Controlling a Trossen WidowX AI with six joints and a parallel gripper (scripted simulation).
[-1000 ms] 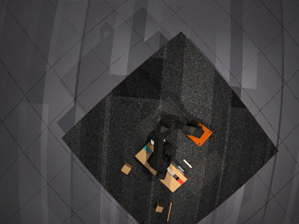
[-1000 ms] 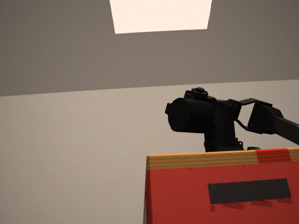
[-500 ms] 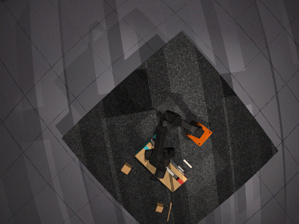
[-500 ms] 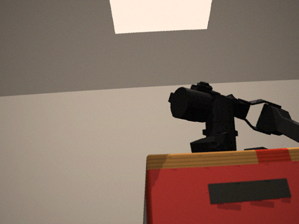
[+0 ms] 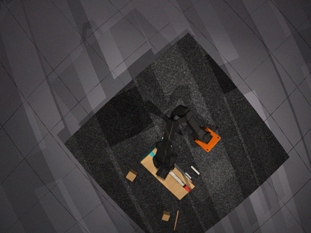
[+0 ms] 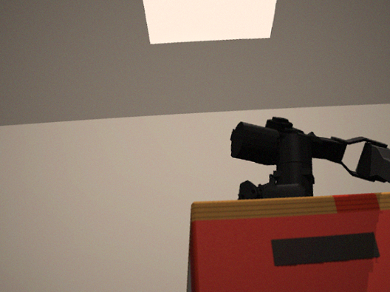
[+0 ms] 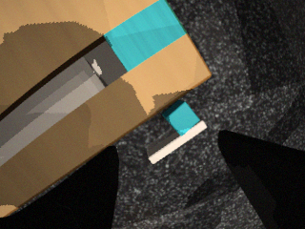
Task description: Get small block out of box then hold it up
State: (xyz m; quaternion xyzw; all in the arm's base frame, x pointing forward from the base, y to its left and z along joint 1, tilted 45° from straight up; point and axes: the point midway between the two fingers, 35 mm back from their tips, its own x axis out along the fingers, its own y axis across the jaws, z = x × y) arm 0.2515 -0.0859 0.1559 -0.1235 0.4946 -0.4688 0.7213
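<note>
Worktop (image 7: 254, 38) carrying the box (image 7: 57, 19); teal block (image 7: 181, 116) lying out on it, just beside the box's teal-banded end — ahead of the fingers, roughly between them; fingers standing part-open, gripping nothing.

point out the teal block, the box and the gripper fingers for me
teal block (image 7: 181, 116), wrist view, on its teal top face
box (image 7: 57, 0), wrist view, on the bare tan top panel
fingers, wrist view, on the dark finger at the right
</note>
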